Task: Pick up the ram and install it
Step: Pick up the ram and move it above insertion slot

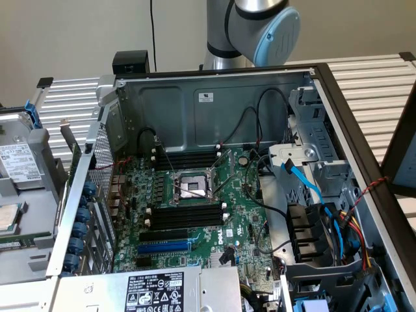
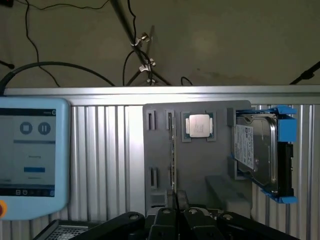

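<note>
Ram [image 2: 173, 150], where is it from the jaws?

Straight ahead of them, past the tips of the gripper [image 2: 176, 197] and well apart from it. It stands on its edge in a slot of the grey holder [image 2: 200, 170].

Which way does its long axis run?

Directly away from the jaws, in line with the thin dark seam between them. Its near end comes closest to the tips and its far end points off along the holder. I judge the jaws are lined up with the stick rather than across it.

How do the jaws stand?

Pressed close together, with only that seam showing. I see nothing pinched in them; the ram sits in its slot beyond.

What does the ram look like from here?

A long, very thin strip, seen edge-on, pale green-yellow along the top edge. Chips and label are hidden at this angle.

Anything crowding it?

The chip [image 2: 199, 125] lies just beside its far half. The drive [image 2: 257, 150] stands further off on that same side, and the tablet [image 2: 30, 150] is well off on the other.

And the board?

In the exterior view the black slots [image 1: 185, 216] lie empty in the open case [image 1: 214, 107], so nothing is installed yet.
</note>
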